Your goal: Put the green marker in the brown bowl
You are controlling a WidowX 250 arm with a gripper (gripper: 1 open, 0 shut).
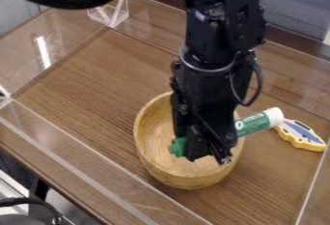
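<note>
The black gripper (204,150) points straight down into the brown bowl (153,161), a round, light wooden bowl at the table's front. Its fingers are shut on the green marker (256,124), which lies tilted across them. The marker's green end (182,146) pokes out on the left, low inside the bowl. Its green barrel with white lettering sticks out to the right, over the bowl's rim. The fingertips themselves are hidden behind the arm's body and the bowl wall.
A blue-and-yellow fish-shaped toy (300,133) lies just right of the bowl, under the marker's outer end. A clear plastic stand (110,14) sits at the back. Transparent walls (52,142) ring the wooden tabletop (103,70).
</note>
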